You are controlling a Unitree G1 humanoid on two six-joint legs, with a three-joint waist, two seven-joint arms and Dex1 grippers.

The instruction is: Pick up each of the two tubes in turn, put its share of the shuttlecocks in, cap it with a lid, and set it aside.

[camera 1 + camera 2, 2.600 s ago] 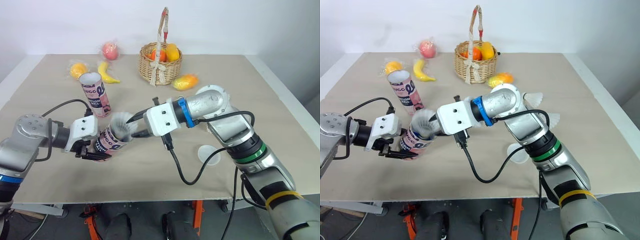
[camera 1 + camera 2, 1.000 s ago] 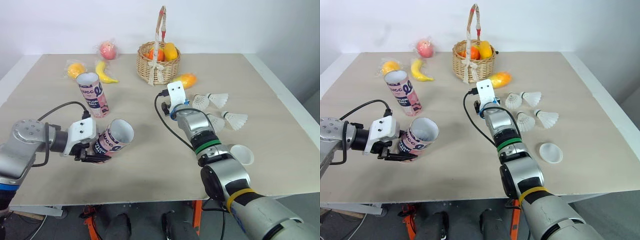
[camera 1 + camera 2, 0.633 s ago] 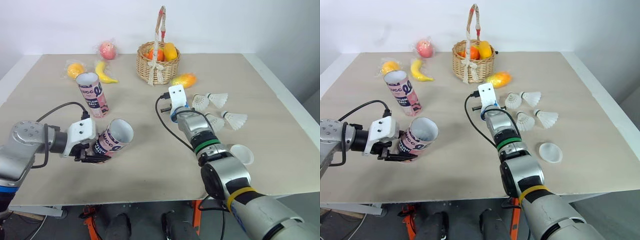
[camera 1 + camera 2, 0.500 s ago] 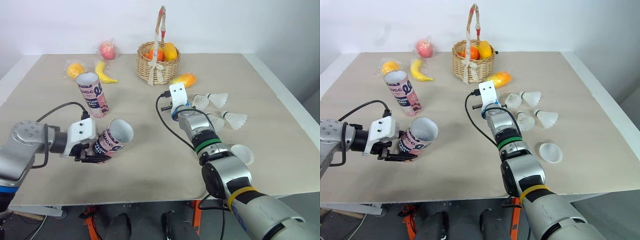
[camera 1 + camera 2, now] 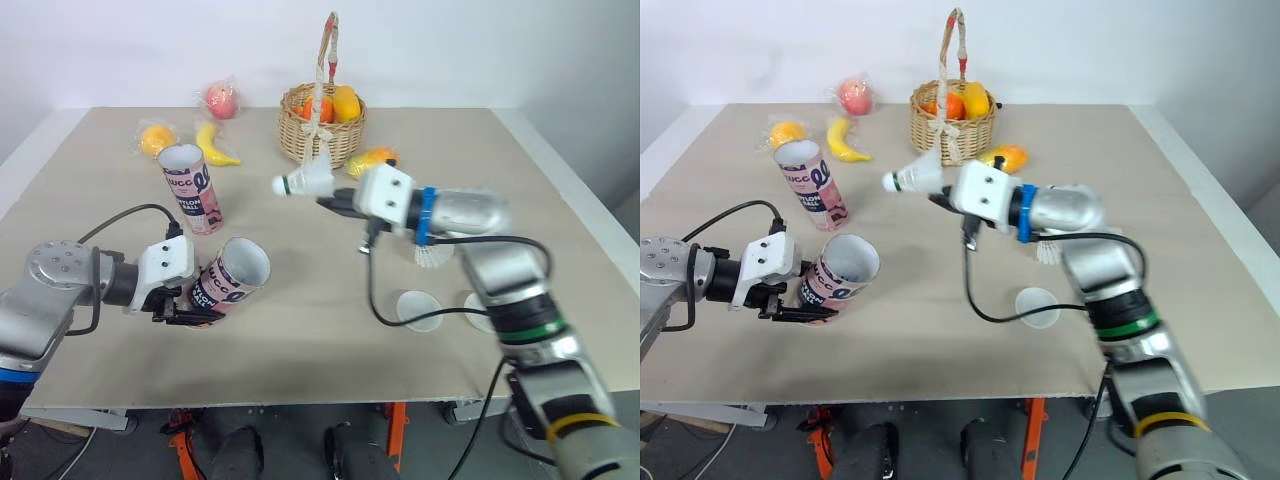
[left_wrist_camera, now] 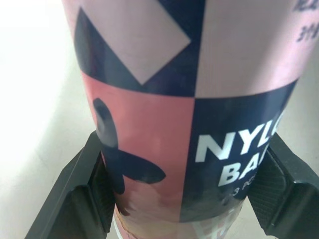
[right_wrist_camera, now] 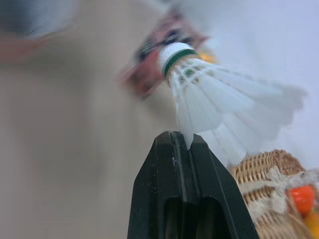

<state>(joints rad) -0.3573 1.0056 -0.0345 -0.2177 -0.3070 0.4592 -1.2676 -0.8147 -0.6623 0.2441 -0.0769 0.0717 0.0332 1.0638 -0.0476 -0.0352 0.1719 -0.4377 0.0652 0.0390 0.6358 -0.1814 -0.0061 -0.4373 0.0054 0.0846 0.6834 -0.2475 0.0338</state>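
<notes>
- The left gripper (image 5: 186, 306) clamps the base end of a cardboard tube (image 5: 232, 279). Its black ribbed pads (image 6: 102, 191) press on opposite sides of the smooth pink, navy and lilac print.
- This tube is tilted low at the table's (image 5: 300, 335) near left, its round open mouth turned up toward the right arm. Whether it touches the surface cannot be told.
- The right gripper (image 7: 182, 138) has its two black fingers pinched tight on the rim of a shuttlecock (image 5: 304, 182). It holds the white feather skirt in the air between the wicker basket (image 5: 320, 128) and the tilted tube, rounded green-banded tip pointing to the robot's left.
- A second tube (image 5: 190, 187) stands upright beyond the held one, mouth open.
- A shallow round white lid (image 5: 417, 308) lies flat on the matte beige top under the right arm, with another shuttlecock (image 5: 432, 257) near it, partly hidden by the arm.
- The woven basket holds fruit, with a mango (image 5: 372, 158) just beside it.
</notes>
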